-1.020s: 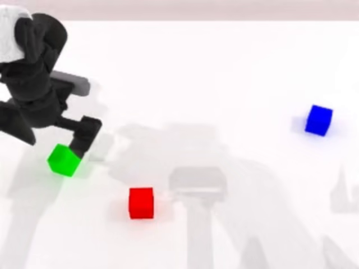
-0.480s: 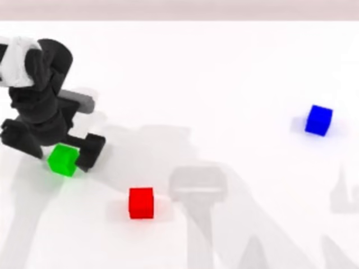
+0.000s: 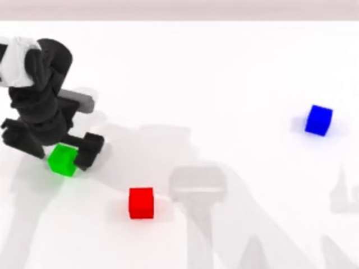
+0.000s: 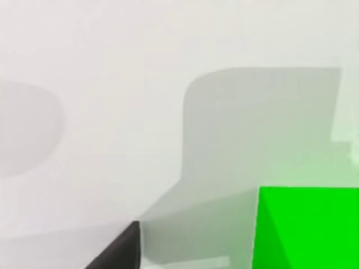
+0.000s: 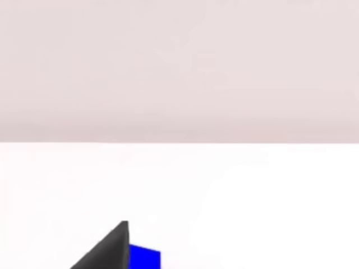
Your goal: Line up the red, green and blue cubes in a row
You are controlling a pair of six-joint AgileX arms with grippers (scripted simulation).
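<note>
The green cube (image 3: 61, 161) lies at the table's left, between the two dark fingers of my left gripper (image 3: 56, 152), which is open and low over it. In the left wrist view one finger (image 4: 118, 255) shows with a clear gap of table between it and the green cube (image 4: 308, 230). The red cube (image 3: 141, 202) rests near the front, left of centre. Far off at the right sits the blue cube (image 3: 318, 120). My right arm is outside the top view; its gripper (image 5: 185, 260) is open, one finger (image 5: 112, 252) showing beside the blue cube (image 5: 145, 258).
The white table (image 3: 224, 73) carries only grey arm shadows (image 3: 196, 185) across its middle and front. Its far edge meets a pale pinkish wall (image 3: 179, 10).
My left gripper came down and toward the front, so its fingers now stand on either side of the green cube. The three cubes have not moved.
</note>
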